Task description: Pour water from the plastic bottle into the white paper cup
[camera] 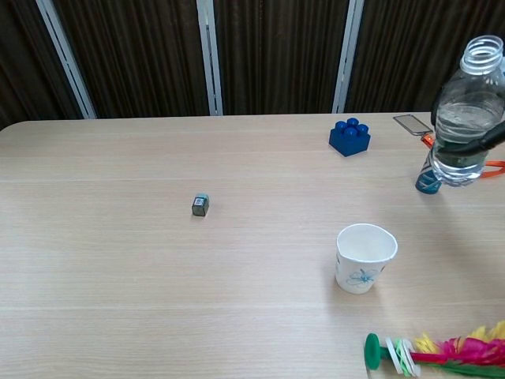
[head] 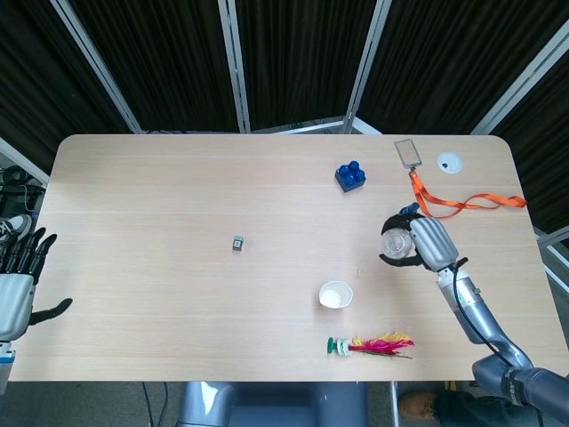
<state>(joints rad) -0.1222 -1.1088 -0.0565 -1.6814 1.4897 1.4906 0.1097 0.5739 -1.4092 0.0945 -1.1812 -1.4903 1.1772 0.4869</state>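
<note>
Bottle (camera: 468,110) — upright, uncapped — gripped by right hand's (head: 425,242) fingers (camera: 483,144), above table (head: 178,205).

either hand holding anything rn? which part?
Right hand grips the plastic bottle around its middle, upright and lifted off the table. Left hand holds nothing.
</note>
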